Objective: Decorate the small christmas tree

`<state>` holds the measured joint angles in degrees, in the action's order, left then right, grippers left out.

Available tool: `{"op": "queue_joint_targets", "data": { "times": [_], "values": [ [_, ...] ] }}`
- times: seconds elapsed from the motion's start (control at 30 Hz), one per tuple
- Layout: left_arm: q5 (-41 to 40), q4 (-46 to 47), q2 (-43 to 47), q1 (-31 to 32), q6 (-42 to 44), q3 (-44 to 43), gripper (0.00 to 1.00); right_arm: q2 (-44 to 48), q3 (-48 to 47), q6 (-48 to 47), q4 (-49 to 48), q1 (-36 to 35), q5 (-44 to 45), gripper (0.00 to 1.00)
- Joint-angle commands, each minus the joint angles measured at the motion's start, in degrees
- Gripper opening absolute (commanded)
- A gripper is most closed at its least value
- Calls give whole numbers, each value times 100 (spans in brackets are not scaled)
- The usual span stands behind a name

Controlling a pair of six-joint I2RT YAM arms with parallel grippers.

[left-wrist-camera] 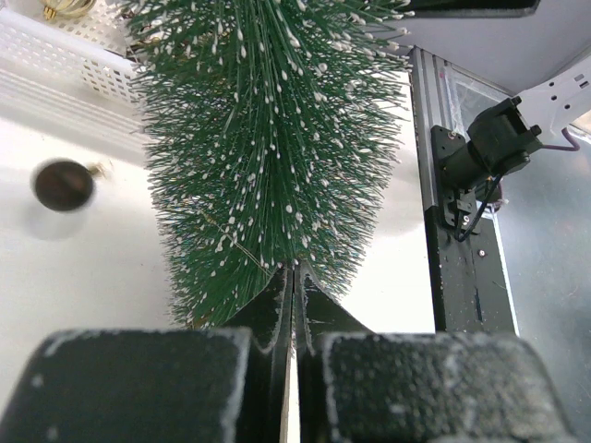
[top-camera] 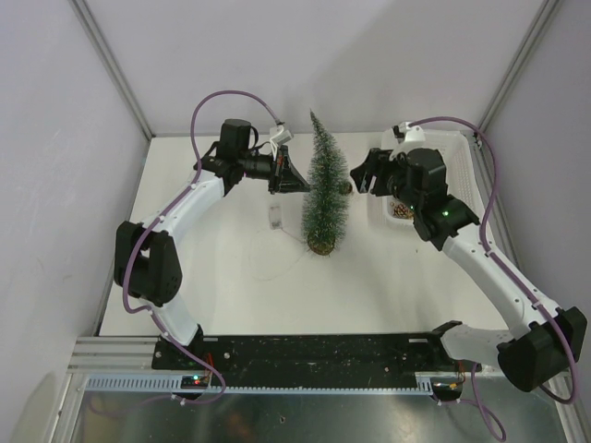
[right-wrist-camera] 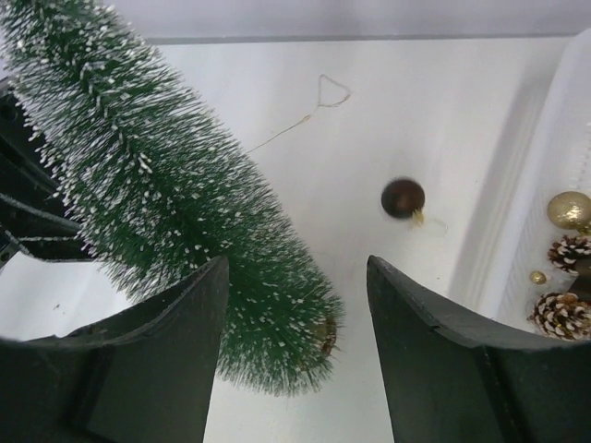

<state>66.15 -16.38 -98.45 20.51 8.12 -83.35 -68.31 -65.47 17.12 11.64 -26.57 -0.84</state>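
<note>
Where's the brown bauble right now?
In the top view, the brown bauble is just right of the small christmas tree, between it and the open right end effector; blurred, held by nothing.

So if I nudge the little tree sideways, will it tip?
Probably: the small christmas tree stands tall and slim on a small round base, so high pushes may topple it. Its bristles look soft, so they'd likely give before the tree itself moves.
</note>
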Motion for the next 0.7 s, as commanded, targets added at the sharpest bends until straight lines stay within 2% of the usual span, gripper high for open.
{"op": "queue_joint_targets", "data": {
  "times": [0.0,0.2,0.33,0.67],
  "values": [
    [78,151,322,49,86,-5,0,158,-1,122,-232,197,478,65],
    [29,144,368,43,43,-22,0,-361,-274,601,369,1125,1621,62],
    [-11,150,370,41,-16,-53,1,-1443,-759,828,1015,1767,1974,59],
    [-48,147,372,19,-21,4,0,-3304,-1542,929,1605,2362,2593,61]
  ]
}}
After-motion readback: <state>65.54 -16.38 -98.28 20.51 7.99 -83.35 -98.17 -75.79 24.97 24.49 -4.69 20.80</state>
